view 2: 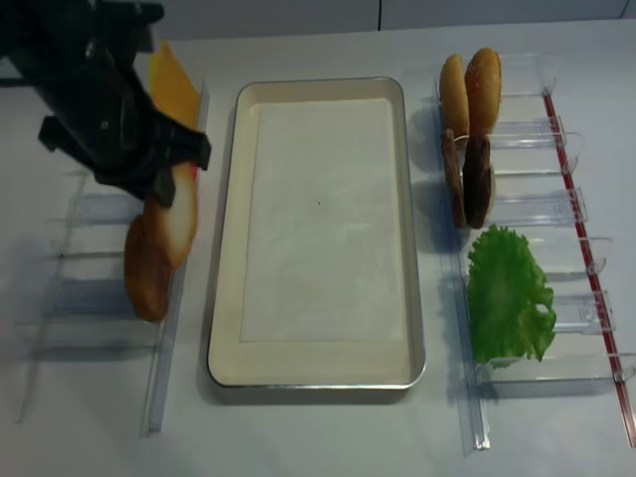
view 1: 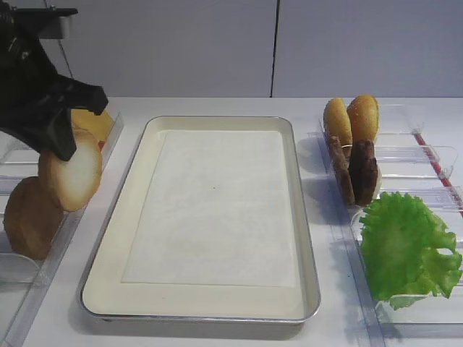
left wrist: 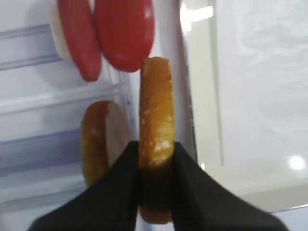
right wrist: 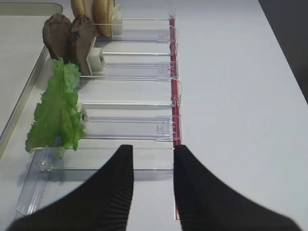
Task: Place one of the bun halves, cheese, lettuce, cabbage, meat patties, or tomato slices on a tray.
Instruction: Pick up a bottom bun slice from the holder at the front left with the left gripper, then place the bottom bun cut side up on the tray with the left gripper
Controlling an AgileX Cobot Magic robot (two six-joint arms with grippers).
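My left end effector (left wrist: 155,159) is clamped on the rim of one bun half (view 1: 71,170), held on edge above the clear bins, left of the tray (view 1: 304,217). A second bun half (view 1: 30,217) stands just beside it. My right end effector (right wrist: 153,168) stands open, empty, near the lettuce (right wrist: 57,110). What looks like cheese (view 2: 171,79) sits behind.

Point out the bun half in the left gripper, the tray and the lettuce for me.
bun half (view 1: 72,177), exterior high view, on its pale cut face.
tray (view 1: 116,217), exterior high view, on its cream left inner wall.
lettuce (view 2: 507,298), realsense exterior high view, middle of the leaf.
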